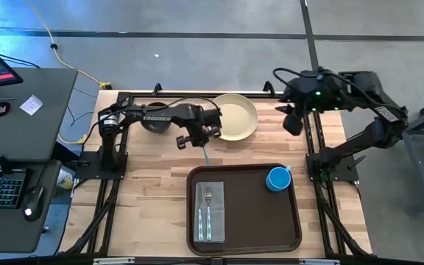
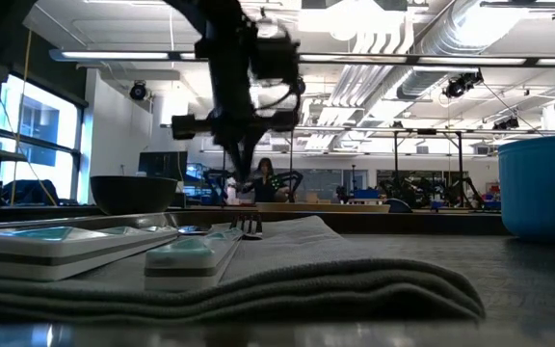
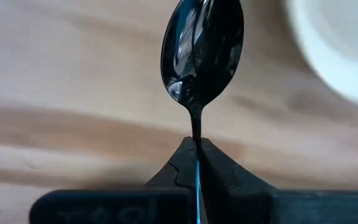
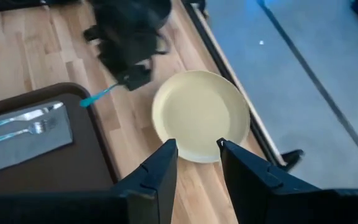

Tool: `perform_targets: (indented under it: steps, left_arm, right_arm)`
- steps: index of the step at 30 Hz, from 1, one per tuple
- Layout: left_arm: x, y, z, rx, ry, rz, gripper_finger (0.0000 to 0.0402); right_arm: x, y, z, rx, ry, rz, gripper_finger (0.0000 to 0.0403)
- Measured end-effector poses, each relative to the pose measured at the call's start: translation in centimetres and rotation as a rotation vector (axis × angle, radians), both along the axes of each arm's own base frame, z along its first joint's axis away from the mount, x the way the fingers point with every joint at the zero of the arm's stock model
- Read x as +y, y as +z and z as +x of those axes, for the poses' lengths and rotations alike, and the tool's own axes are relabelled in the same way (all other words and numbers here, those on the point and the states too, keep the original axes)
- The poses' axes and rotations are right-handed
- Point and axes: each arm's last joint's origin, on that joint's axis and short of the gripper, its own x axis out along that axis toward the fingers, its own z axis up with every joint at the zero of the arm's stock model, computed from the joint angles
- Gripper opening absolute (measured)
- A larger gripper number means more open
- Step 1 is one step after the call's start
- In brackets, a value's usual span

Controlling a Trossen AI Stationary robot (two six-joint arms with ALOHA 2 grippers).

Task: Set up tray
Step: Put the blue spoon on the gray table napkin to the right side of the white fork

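Spoon (image 3: 202, 53) in its grip, our left end effector (image 1: 201, 136) hangs above the bench (image 1: 149, 165), fingers (image 3: 219, 171) pinched tight on the neck just below the bowl. From the high view we see the teal handle pointing down from the fingers toward the tray (image 1: 252, 210), its tip near the tray's far rim but apart from it. Just beside this end effector, on the side toward the right arm, sits the yellow plate (image 1: 238, 116) on the bare wood. Behind it, toward the left arm's base, stands a dark bowl (image 1: 155, 124).

We find the tray on the near side of the end effector, flat on the bench. Inside it, on the left-arm side, a grey napkin (image 1: 210, 212) lies with a fork (image 1: 206, 206) and a second utensil (image 1: 215, 208) side by side on top. A blue cup (image 1: 277, 179) stands in the tray's far corner on the right-arm side.

Our right end effector (image 1: 293, 118) waits raised beyond the plate, over the bench's right edge, well apart from the tray. Its wrist view shows the two fingers (image 4: 160, 165) spread with a clear gap and nothing between them, and the plate lies below them.
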Motion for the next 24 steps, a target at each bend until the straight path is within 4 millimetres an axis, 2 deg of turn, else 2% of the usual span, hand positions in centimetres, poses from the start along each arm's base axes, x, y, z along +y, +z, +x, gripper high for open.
perform_targets:
  steps: [7,12,17,24]
  left_arm:
    - [-4.5,2.6,2.1,-0.088,-0.059,0.043,0.0040]
    - [-7.6,3.8,2.7,-0.116,-0.092,0.076,0.0037]
    - [-11.1,3.7,2.6,-0.106,-0.112,0.062,0.0042]
    - [-15.9,3.2,2.5,-0.121,-0.159,0.060,0.0037]
  right_arm:
    - [0.4,1.1,-3.7,-0.058,-0.035,-0.044,0.0117]
    - [0.5,1.5,-5.4,-0.096,-0.068,-0.063,0.0117]
    - [0.6,1.7,-6.6,-0.130,-0.116,-0.038,0.0117]
    - [0.7,1.6,-6.9,-0.137,-0.163,0.001,0.0117]
